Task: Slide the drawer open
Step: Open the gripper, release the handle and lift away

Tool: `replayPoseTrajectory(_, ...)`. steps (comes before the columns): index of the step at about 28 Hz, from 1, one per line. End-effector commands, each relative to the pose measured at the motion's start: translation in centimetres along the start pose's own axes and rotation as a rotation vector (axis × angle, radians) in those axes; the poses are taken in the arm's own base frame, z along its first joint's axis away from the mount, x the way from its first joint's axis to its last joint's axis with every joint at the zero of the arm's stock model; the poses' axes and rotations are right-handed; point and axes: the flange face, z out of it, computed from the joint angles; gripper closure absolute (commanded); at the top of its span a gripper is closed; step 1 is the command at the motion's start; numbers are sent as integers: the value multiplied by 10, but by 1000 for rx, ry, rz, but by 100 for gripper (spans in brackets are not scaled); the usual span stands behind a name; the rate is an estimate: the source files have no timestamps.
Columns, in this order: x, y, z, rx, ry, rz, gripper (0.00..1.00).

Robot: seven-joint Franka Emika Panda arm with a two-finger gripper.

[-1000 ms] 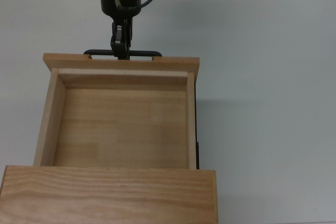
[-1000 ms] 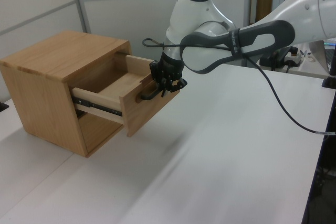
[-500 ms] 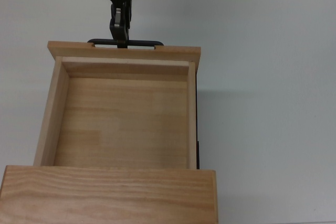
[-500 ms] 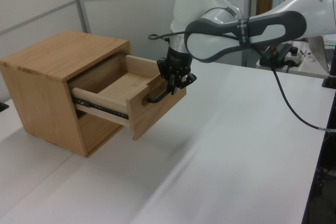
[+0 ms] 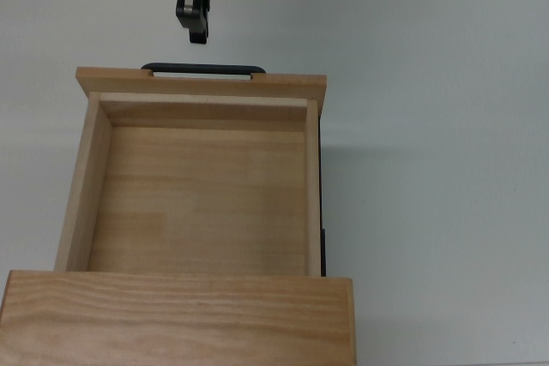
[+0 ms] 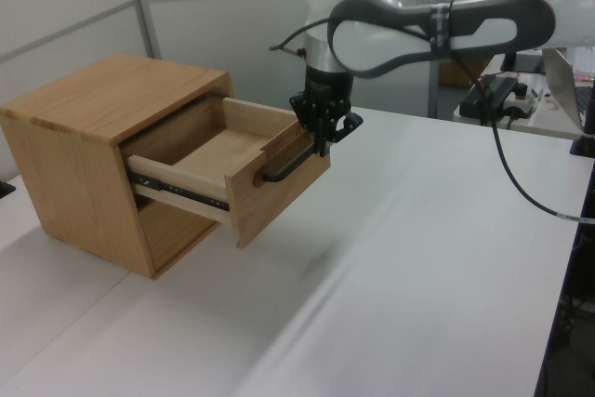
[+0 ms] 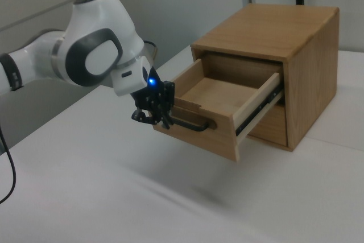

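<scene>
— On the white table (image 6: 437,258), what is seen of the drawer (image 5: 202,186)?

— It is seen pulled well out of the wooden cabinet (image 6: 88,151), with most of its bare light-wood floor exposed in the top view. Its wider front panel (image 5: 202,83) is turned away from the cabinet, and the thin black handle (image 5: 203,68) is fixed across the outer face of that panel. A metal slide rail (image 6: 177,191) is shown along the drawer's side in the left view.

— And where is the gripper (image 5: 195,30) placed?

— It is placed just beyond the handle, apart from it: a strip of table is visible between the fingertips and the bar in the top view. In the left view the gripper (image 6: 324,133) is shown just above the handle (image 6: 284,166), pointing downward. In the right view the gripper (image 7: 153,115) is found at the handle's end toward the right view's left.

— Is anything held by it?

— Nothing is held. The fingers are drawn close together, with only a narrow gap between them, and the handle is left free.

— How is the arm (image 6: 418,25) set?

— It is reached in from the left view's right, above the table, with a black cable (image 6: 521,183) hung beneath it.
</scene>
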Motion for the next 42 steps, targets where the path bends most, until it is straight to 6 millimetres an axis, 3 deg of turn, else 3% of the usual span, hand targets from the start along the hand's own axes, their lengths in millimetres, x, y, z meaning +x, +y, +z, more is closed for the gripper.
replayPoseTrajectory(1, 3, 7, -15, -31, -7, 10, 88)
replayPoseTrajectory(4, 3, 7, -17, -40, -6, 8, 70)
replayPoseTrajectory(5, 3, 8, -17, -41, -6, -4, 44)
replayPoseTrajectory(9, 2, 8, -16, -47, -8, -53, 0)
replayPoseTrajectory(14, -1, 13, -14, -83, -12, -140, 0)
replayPoseTrajectory(21, -8, 26, -10, -193, -48, -507, 0)
replayPoseTrajectory(42, -6, 24, -8, -187, -123, -1287, 0)
